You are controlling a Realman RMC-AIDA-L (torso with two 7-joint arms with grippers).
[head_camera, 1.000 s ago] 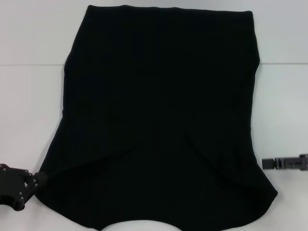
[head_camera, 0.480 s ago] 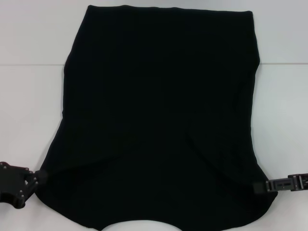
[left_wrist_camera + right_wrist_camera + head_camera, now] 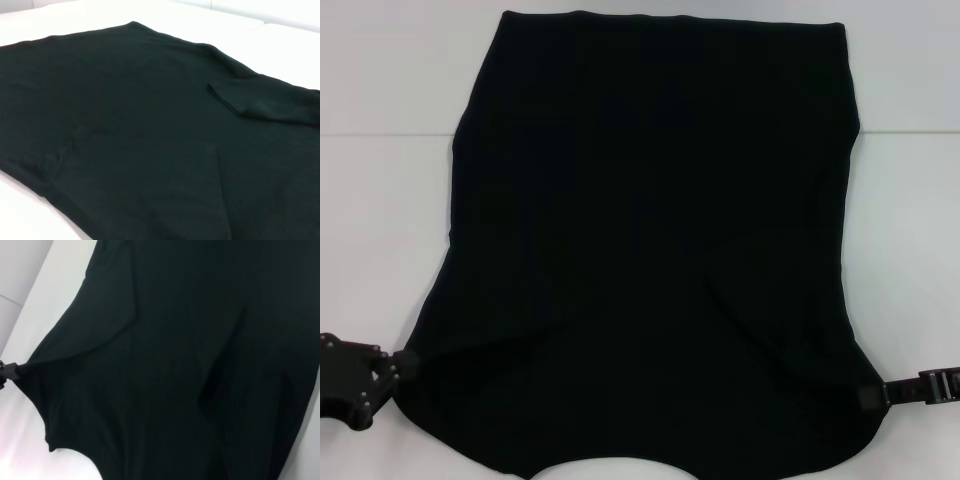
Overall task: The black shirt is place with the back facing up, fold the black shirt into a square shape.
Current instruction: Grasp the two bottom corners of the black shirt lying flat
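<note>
Both grippers flank the near corners of the plain matte black fabric shirt (image 3: 650, 250), spread flat on the white table (image 3: 380, 200) with its long axis running away from the robot. The left gripper (image 3: 398, 366) touches its corner; the right gripper (image 3: 868, 395) has moved down and toward the near edge to reach its own. The left pair of jaws has clamped the cloth; whether the right pair has, I cannot tell.

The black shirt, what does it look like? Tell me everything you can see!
The plain matte black soft fabric shirt lies spread flat on the white table, with no print. It looks partly folded already: a sleeve lies tucked over the body, and soft creases run across the near part. The left claw touches its near left corner, and the right claw touches its near right corner.
</note>
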